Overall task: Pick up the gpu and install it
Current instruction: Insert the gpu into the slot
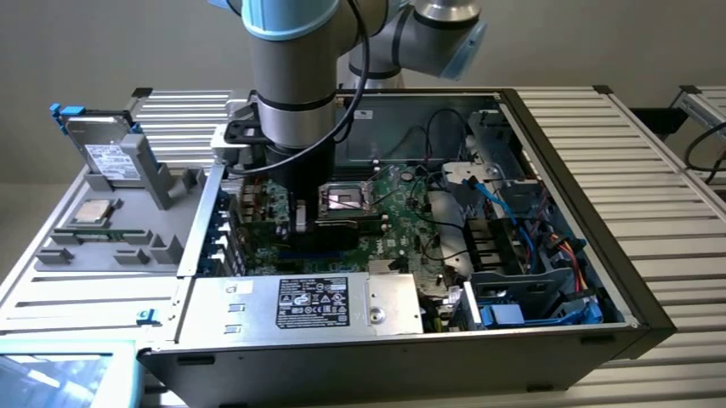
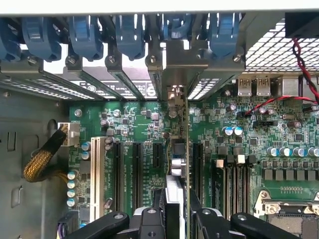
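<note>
The arm reaches down into the open computer case (image 1: 635, 293), which lies on its side on the slatted bench (image 1: 669, 161). The end effector (image 1: 298, 217) hangs low over the motherboard (image 1: 392, 234), just beside the CPU socket (image 1: 340, 201) on the exterior view's left.

From the wrist view the grip is plain: the two black fingers (image 2: 152, 221) are pinching the gpu (image 2: 178, 149), which is seen edge-on, standing upright between them. Its silver end bracket (image 2: 174, 64) sits against the rear wall of the case, in line with one of the slot openings and close to the row of blue latches (image 2: 130, 35). The card stands among the black expansion slots, with the white slot (image 2: 97, 172) well off to one side. Whether its lower edge is in a slot cannot be told.

On the exterior view's left, a grey tray (image 1: 80, 251) carries an upright hard drive (image 1: 108, 157) and a processor chip (image 1: 93, 212). At the near side of the case lies the power supply (image 1: 323, 302) with its label.
</note>
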Controlling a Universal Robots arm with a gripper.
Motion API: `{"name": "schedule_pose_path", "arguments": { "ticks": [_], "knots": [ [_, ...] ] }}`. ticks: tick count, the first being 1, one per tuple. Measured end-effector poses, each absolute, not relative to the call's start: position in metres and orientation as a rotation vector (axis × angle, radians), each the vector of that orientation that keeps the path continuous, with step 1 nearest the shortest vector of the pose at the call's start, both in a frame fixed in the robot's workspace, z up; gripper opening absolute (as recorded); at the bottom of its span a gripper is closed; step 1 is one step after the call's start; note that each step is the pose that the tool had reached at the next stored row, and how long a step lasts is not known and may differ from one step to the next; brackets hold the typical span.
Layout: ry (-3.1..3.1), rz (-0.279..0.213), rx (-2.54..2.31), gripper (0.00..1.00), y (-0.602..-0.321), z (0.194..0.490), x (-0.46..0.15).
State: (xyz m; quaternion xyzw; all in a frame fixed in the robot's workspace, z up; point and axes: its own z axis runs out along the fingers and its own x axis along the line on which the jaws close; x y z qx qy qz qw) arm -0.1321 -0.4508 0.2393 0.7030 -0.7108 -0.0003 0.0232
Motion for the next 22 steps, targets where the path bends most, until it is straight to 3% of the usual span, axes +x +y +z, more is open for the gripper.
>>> {"name": "schedule_pose_path", "arguments": {
  "ticks": [22],
  "knots": [
    [-2.205, 0.000, 2.171, 0.29, -0.4511, 0.2373, -0.1335]
  ]
}}
